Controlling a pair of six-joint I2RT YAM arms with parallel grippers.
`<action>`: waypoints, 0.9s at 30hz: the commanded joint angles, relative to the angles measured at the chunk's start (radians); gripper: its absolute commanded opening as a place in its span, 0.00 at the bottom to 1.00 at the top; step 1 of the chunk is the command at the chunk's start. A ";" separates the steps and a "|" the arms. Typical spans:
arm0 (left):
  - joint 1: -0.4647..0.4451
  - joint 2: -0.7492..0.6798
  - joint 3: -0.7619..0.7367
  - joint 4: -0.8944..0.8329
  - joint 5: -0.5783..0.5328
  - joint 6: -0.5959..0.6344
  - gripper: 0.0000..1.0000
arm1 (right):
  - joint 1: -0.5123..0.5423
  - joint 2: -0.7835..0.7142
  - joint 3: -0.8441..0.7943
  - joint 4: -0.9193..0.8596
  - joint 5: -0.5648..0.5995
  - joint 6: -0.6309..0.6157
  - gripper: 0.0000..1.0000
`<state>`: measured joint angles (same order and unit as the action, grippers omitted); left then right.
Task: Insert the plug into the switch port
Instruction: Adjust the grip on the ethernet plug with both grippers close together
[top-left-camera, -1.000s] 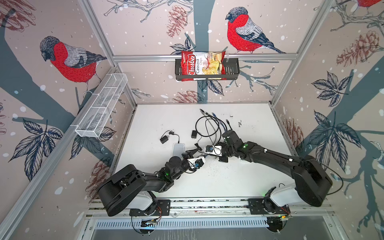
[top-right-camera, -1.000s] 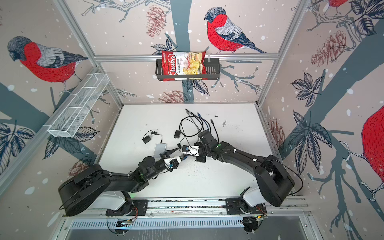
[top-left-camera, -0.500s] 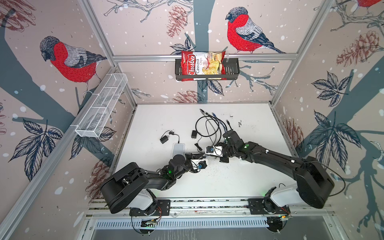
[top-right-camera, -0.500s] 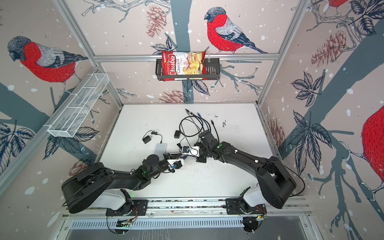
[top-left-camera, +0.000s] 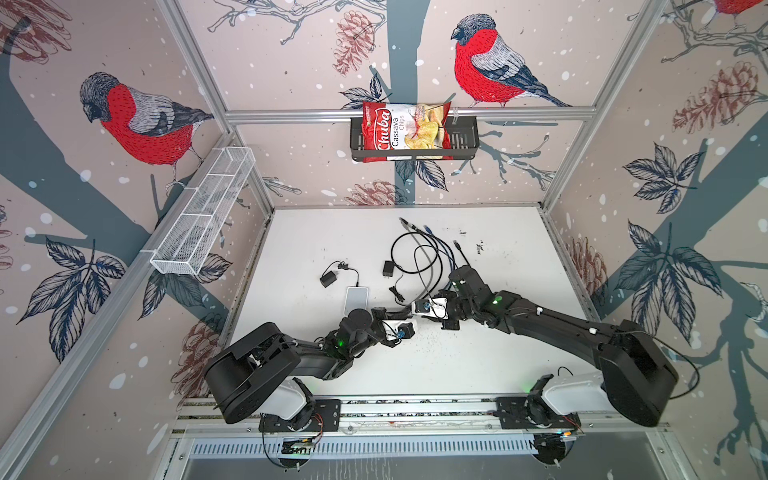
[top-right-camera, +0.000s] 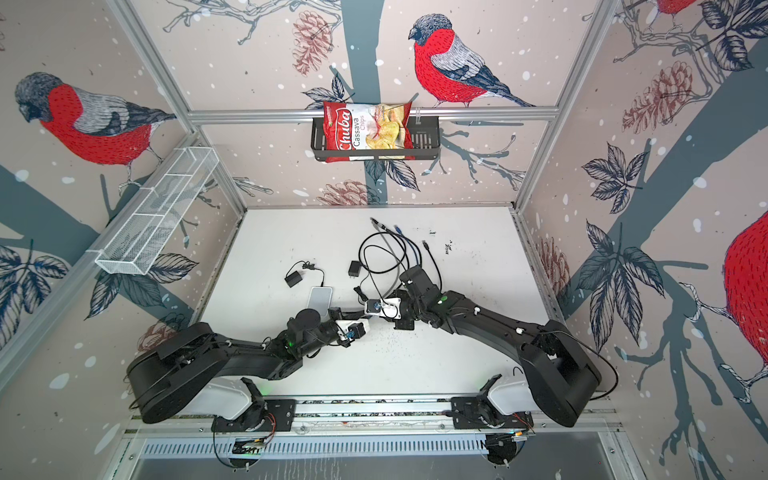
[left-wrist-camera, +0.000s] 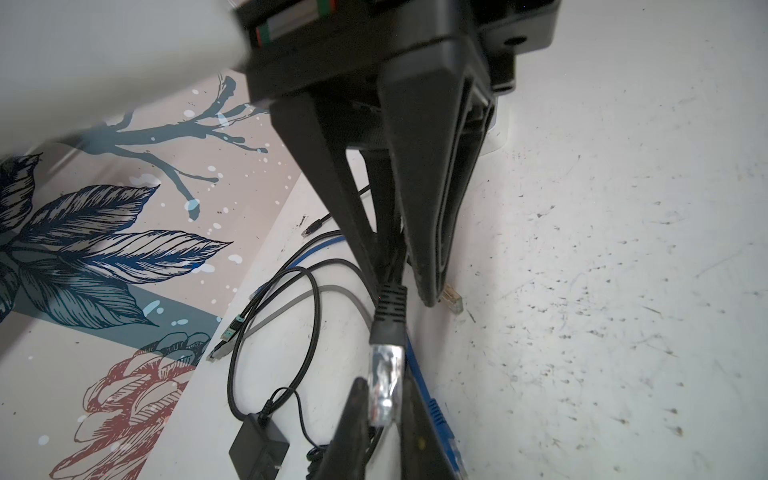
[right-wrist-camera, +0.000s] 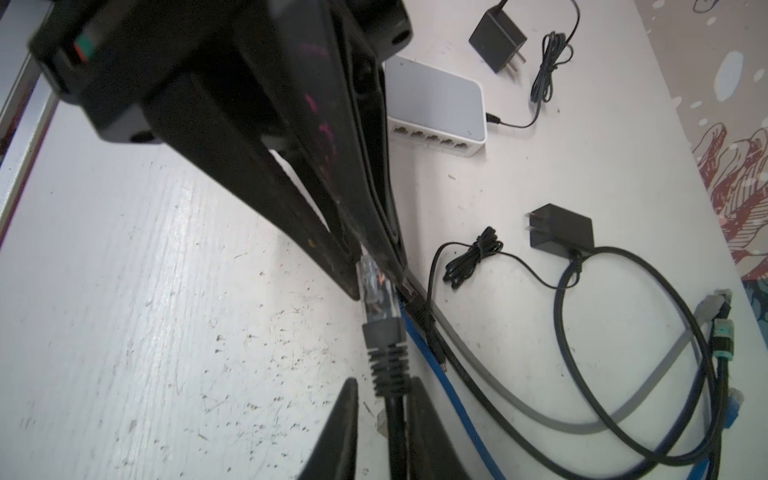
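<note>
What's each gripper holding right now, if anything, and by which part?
The left gripper is shut on the clear plug, at its front end. The right gripper only straddles the cable behind the black boot, with a gap showing, so apparently not gripping.

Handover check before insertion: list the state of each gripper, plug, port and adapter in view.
left gripper: shut on the plug at its clear tip.
right gripper: jaws slightly apart around the plug's cable.
plug: held, not in any port.
switch: flat on the table, power lead in, visible ports empty.
switch's adapter: lying unplugged.
second adapter: lying unplugged.
blue cable: loose on the table.
</note>
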<state>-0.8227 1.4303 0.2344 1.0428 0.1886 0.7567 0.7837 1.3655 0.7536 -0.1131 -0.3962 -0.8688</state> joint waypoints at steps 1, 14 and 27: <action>-0.002 -0.010 0.000 0.022 0.012 -0.016 0.08 | 0.005 -0.006 -0.006 0.073 -0.033 -0.014 0.25; -0.002 -0.017 -0.008 0.034 0.013 -0.029 0.08 | 0.015 0.001 -0.018 0.098 -0.029 -0.027 0.21; -0.001 -0.042 -0.027 0.042 0.022 -0.042 0.08 | 0.015 0.003 -0.043 0.144 -0.008 -0.022 0.23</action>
<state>-0.8227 1.3952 0.2127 1.0443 0.1944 0.7319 0.7975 1.3697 0.7124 -0.0074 -0.3996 -0.8913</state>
